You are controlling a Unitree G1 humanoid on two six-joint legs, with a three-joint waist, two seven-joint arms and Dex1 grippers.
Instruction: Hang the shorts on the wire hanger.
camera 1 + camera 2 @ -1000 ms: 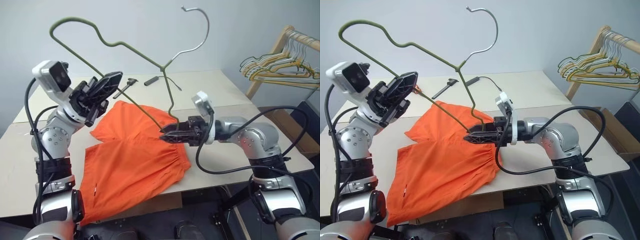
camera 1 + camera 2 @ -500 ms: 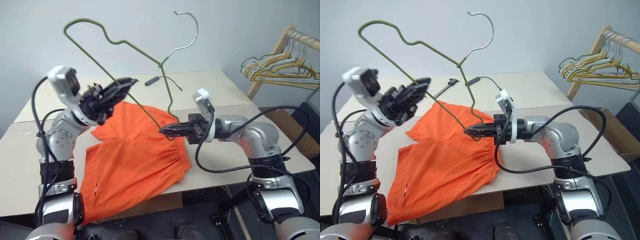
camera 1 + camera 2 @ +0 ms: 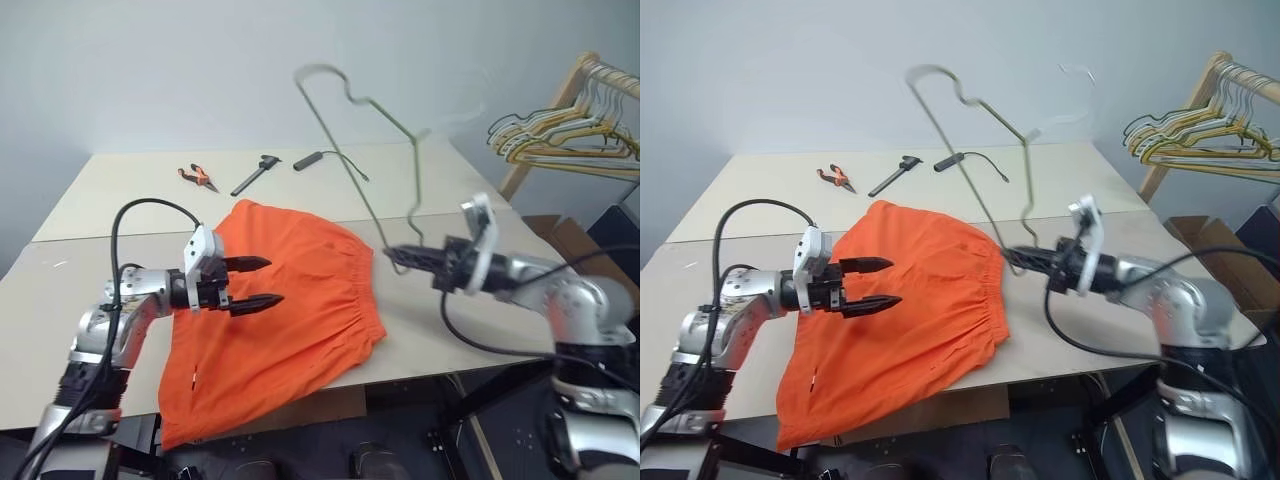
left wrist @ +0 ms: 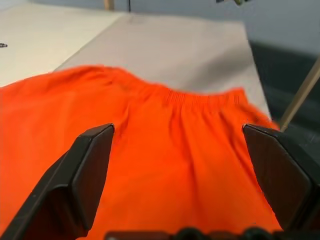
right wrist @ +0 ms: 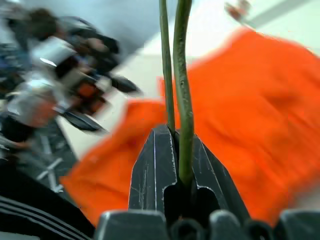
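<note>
Two grippers work over the table (image 3: pixel 70 290): the left gripper (image 3: pixel 255 283), fingers spread wide, hovers above the shorts (image 3: pixel 300 300) lying flat at the near edge; right of them, the right gripper (image 3: pixel 397 257) pinches the wire hanger (image 3: pixel 365 160), held upright.

The two head views look forward and down at the pale wooden table (image 3: pixel 80 290), while both close wrist views look along their fingers and share the bright orange cloth shorts (image 4: pixel 165 150)
</note>
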